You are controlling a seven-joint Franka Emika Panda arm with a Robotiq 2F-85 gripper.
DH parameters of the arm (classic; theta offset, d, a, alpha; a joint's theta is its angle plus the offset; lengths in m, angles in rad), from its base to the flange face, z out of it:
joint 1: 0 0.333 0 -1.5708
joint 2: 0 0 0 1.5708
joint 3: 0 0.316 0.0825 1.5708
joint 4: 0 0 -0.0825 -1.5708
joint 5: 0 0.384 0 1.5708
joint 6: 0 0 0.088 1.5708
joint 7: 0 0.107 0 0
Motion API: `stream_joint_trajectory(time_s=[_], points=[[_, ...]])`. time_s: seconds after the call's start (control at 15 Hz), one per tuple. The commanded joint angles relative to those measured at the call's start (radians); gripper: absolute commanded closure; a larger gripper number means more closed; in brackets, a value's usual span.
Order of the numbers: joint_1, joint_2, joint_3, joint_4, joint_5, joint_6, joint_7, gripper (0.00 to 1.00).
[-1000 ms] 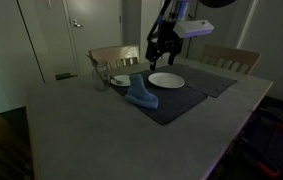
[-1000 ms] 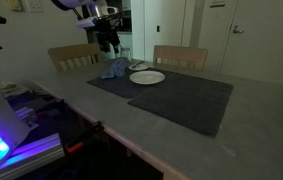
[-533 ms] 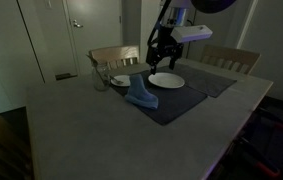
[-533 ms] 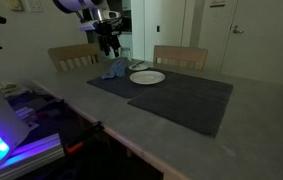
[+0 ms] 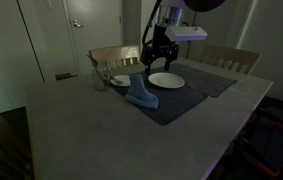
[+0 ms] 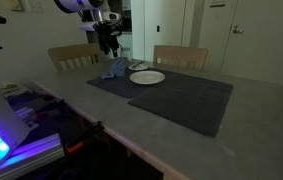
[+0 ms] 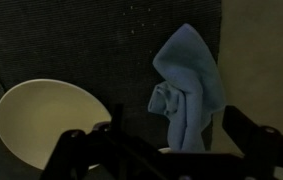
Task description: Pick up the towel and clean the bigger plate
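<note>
Nearest, on the flat grey table top [image 5: 71,130]: a dark cloth mat [image 5: 176,106]. Lying crumpled on the left part of that mat: the soft blue towel [image 5: 141,96]. Untouched, and in the same spot as a second ago.

Just right of the towel and a bit farther back, not touching it: the bigger round white plate [image 5: 166,80]. Has not moved either. Left of the towel and farther back: a smaller white plate [image 5: 119,81] and a clear glass [image 5: 101,80].

Hanging in the air over the far left side of the big plate: the black two-finger claw [image 5: 159,55]. Has slid a little to the left in the last second, toward the towel side, and stays high up. In the wrist view, shows its fingers [image 7: 76,150] spread wide apart, holding nothing, and looks straight down at the towel, with a pale plate to the left.

Farthest back: a wooden chair [image 5: 114,55] behind the table.

Looks like lining up over the towel, the very first step. Not picked up yet, so no wiping so far. Probably needs a bit more left and nearer, then straight down, then a squeeze on the top fold. Could snag the mat if pushed down too deep.
</note>
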Motion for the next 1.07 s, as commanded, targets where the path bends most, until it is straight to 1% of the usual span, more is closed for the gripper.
stream_joint_trajectory(time_s=[0.0,0.2,0.6,0.73,0.8,1.0], points=[[0.023,0.105,0.002,0.078,0.044,0.057,-0.04,0.0],[0.057,0.184,-0.019,0.129,0.009,0.079,-0.076,0.0],[0.097,0.3,-0.076,0.227,0.018,0.106,-0.14,0.0],[0.099,0.312,-0.079,0.254,0.041,0.092,-0.151,0.0],[0.107,0.283,-0.086,0.215,0.043,0.091,-0.139,0.0],[0.112,0.288,-0.092,0.221,0.045,0.09,-0.139,0.0]])
